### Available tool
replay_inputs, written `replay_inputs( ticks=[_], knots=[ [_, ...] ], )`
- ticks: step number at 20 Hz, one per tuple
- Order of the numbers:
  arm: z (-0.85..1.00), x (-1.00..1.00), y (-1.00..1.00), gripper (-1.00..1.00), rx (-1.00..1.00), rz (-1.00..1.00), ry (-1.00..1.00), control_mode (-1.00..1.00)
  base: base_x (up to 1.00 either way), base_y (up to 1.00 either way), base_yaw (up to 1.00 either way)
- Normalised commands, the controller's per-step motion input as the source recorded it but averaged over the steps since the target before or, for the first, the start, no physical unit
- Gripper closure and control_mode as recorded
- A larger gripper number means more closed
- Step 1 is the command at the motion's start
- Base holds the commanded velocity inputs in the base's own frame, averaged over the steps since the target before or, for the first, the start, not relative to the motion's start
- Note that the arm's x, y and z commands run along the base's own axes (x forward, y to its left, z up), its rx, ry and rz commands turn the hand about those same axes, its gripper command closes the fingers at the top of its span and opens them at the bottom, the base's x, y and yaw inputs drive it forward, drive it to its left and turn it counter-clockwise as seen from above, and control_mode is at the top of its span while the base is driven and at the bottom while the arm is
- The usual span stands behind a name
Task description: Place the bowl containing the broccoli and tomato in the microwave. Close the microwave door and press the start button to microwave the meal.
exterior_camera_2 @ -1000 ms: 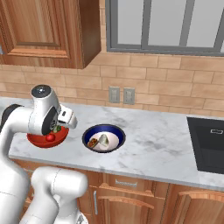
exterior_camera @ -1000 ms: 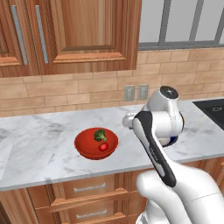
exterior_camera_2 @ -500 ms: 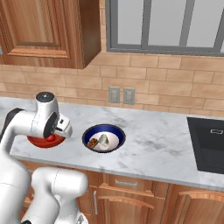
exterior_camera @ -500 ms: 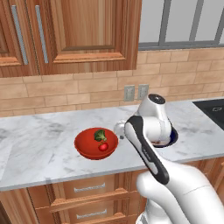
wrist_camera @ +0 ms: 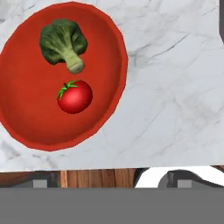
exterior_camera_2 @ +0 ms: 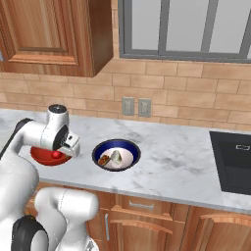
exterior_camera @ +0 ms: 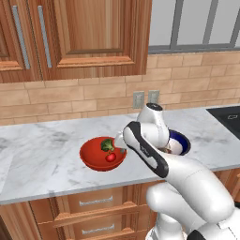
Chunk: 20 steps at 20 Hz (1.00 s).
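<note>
Left base view: the bowl [exterior_camera: 102,153] sits on the marble counter [exterior_camera: 42,154], left of the blue-rimmed bowl [exterior_camera: 180,142]. The broccoli [exterior_camera: 107,145] and the tomato [exterior_camera: 111,157] lie inside the bowl, toward its right side. The arm bends down over the bowl's right rim, probably so the hand can reach that rim from above. The hand itself is in view at the end of the forearm.

Right base view: the bowl [exterior_camera_2: 47,156] lies left of the blue-rimmed bowl [exterior_camera_2: 116,155], well apart from it. The wrist covers much of the bowl, so only part of its rim shows.

Hand view: the camera looks straight down. The bowl [wrist_camera: 26,100] occupies the upper left, with the broccoli [wrist_camera: 64,43] lying just above the tomato [wrist_camera: 75,96], apart from it. The gripper is spread wide and holds nothing. Judged from this, the grasp on the rim is not yet made, and the bowl rests free on the counter [wrist_camera: 170,100].
</note>
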Motion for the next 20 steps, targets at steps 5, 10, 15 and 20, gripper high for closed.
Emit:
replay_inputs(
  ticks=[5, 10, 15, 20],
  knots=[
    [-0.3, 0.24, 0.0, -1.0, 0.09, 0.0, -0.01, -1.0, 0.0, 0.0, 0.0],
    [-0.38, 0.28, 0.0, -1.0, 0.1, 0.0, -0.03, -1.0, 0.0, 0.0, 0.0],
    [-0.37, 0.3, 0.0, -1.0, 0.09, 0.0, -0.03, -1.0, 0.0, 0.0, 0.0],
    [-0.29, 0.34, 0.0, -1.0, 0.06, 0.0, -0.03, -1.0, 0.0, 0.0, 0.0]
  ],
)
